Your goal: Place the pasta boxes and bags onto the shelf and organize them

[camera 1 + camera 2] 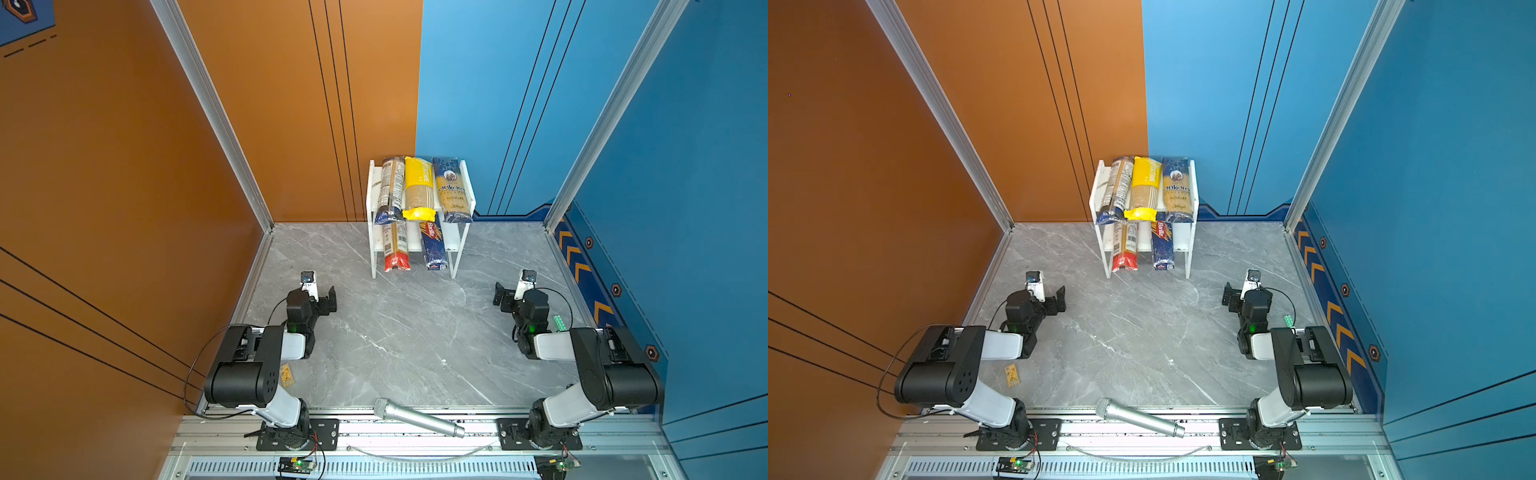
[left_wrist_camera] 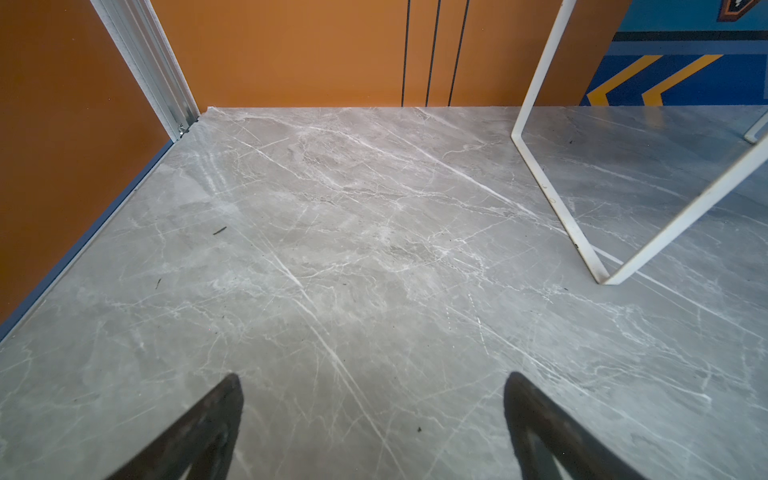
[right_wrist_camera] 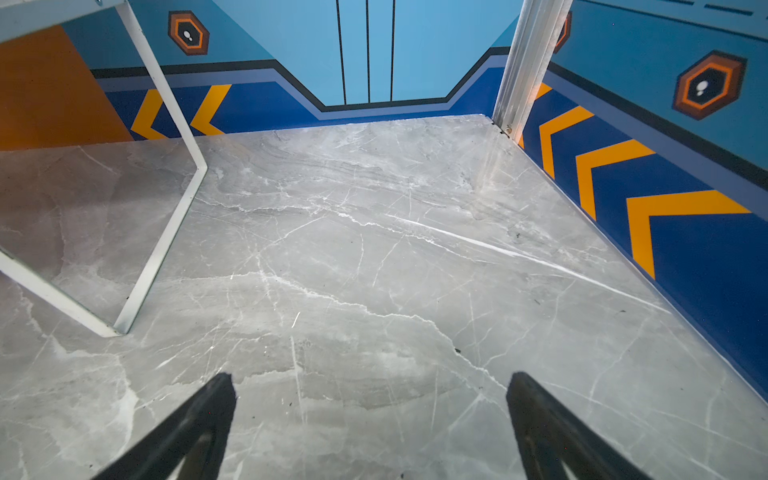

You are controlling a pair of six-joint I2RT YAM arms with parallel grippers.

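Five spaghetti packs (image 1: 419,183) lie on the shelf (image 1: 454,239), a small white two-tier rack that stands at the back of the grey marble table (image 1: 395,332), about midway across it. Three fill the upper board, close together and running front to back: the clear pack with dark-blue ends (image 1: 390,189) on the left, the yellow pack (image 1: 419,208) in the middle and the dark-blue Ankara pack (image 1: 451,191) on the right, with their near ends over the board's front edge. Two lie on the lower board, the red-ended pack (image 1: 396,247) at the left and the dark-blue Barilla pack (image 1: 433,247) to its right, with a strip of bare white board between them; both stick out past the front of the board. In both top views the left gripper (image 1: 330,300) sits low over the left side of the table and the right gripper (image 1: 500,295) over the right side, each well apart from the shelf and pointing toward the back wall. Each wrist view shows its gripper's dark fingers (image 2: 224,415) spread wide, with only bare table between them and a white frame leg (image 2: 540,174) of the shelf off to one side. Neither gripper holds anything. Along the metal rail at the front edge, between the two arm bases, lies a silver microphone (image 1: 417,417).
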